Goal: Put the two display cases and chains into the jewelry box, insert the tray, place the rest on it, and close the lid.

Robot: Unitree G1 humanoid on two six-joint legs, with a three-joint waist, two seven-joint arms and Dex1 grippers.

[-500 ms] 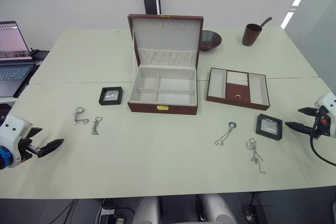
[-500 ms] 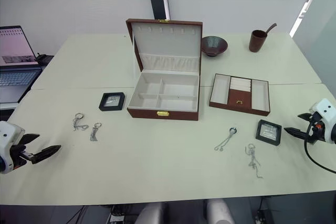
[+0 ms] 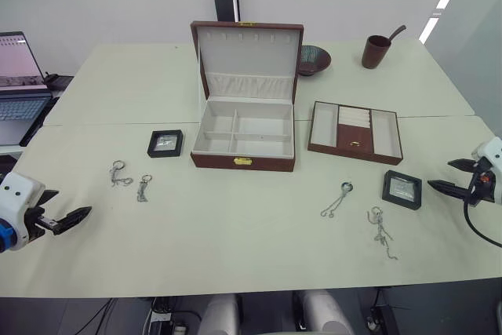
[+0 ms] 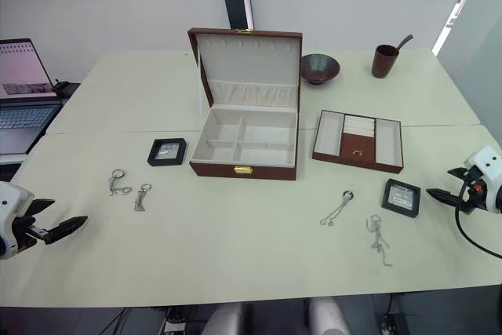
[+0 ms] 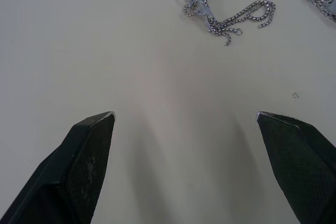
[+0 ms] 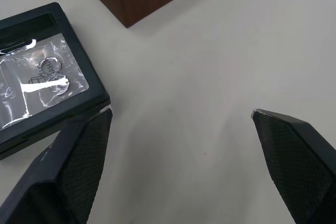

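Edging slightly off from the case (image 3: 401,189) beside it, the right gripper (image 3: 455,177) is gaping empty like the left gripper (image 3: 64,220), leaving chains (image 3: 121,173) outside the box (image 3: 244,128), nothing packed.

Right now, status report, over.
Left gripper and right gripper open, empty. Jewelry box open, empty; cases, chains, tray on table. Nothing blocking.

The brown box (image 3: 243,119) sits open, lid upright. Left of it lie a black case (image 3: 165,143) and two chains (image 3: 129,180); right, the tray (image 3: 355,132), another case (image 3: 401,189), two more chains (image 3: 359,216).
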